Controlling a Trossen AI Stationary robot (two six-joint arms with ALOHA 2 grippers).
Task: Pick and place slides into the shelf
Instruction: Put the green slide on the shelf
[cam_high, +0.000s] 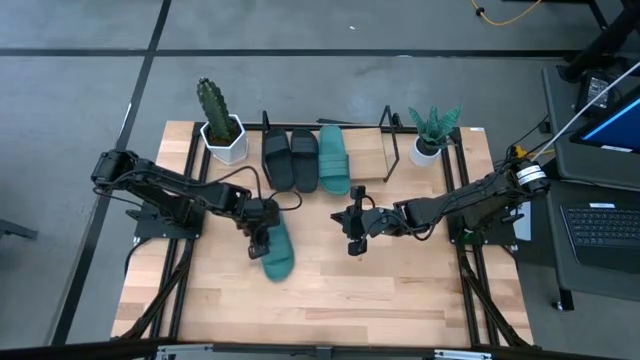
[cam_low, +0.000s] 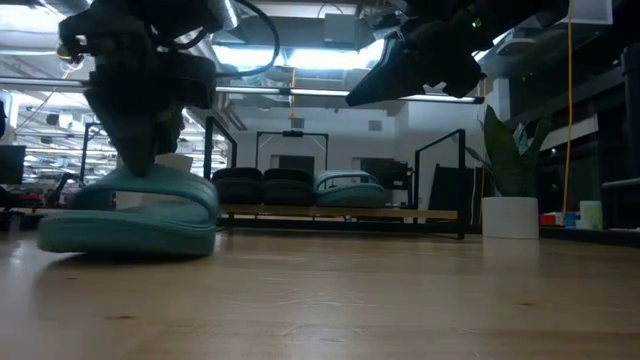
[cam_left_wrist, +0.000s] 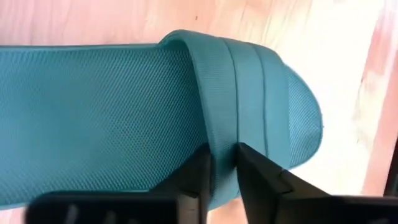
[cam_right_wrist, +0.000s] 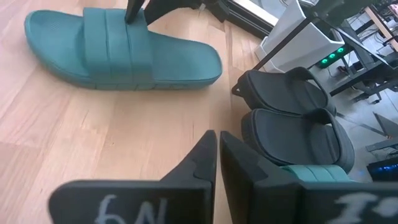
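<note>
Slides: three of four sat on the shelf (cam_high: 372, 168) at the tabletop's (cam_high: 400, 290) twelve o'clock edge in the high view: two black slides (cam_high: 290, 157) side by side, one teal slide (cam_high: 334, 158) just beside them toward three o'clock. Room for one more remained on the wooden board past that teal one.

The fourth, a loose teal slide (cam_high: 276, 250), lay on the tabletop near centre, toward nine o'clock, well apart from the shelf. In the low view it rested flat on the wood, sole down.

The left claw (cam_left_wrist: 222, 165) was on it. The left wrist view showed the two dark fingers (cam_left_wrist: 255, 171) pinching the edge of the wide strap, one finger each side, very little gap. Judgement: grasp made or nearly made; lift and carry to the shelf not yet done.

The right claw (cam_right_wrist: 217, 152) hung above the tabletop centre, toward three o'clock of the loose slide, fingers pressed nearly together on nothing. Seemingly waiting.

Hard to make out:
- High view: left claw covered the slide's strap; grip depth unclear there.
- Low view: the arm's dark bulk hid the contact.
- Left wrist view: the slide's heel end was cut off.
- Right wrist view: the shelved teal slide barely showed behind the claw.
- Whether the pinch was firm enough to lift: cannot tell.
</note>
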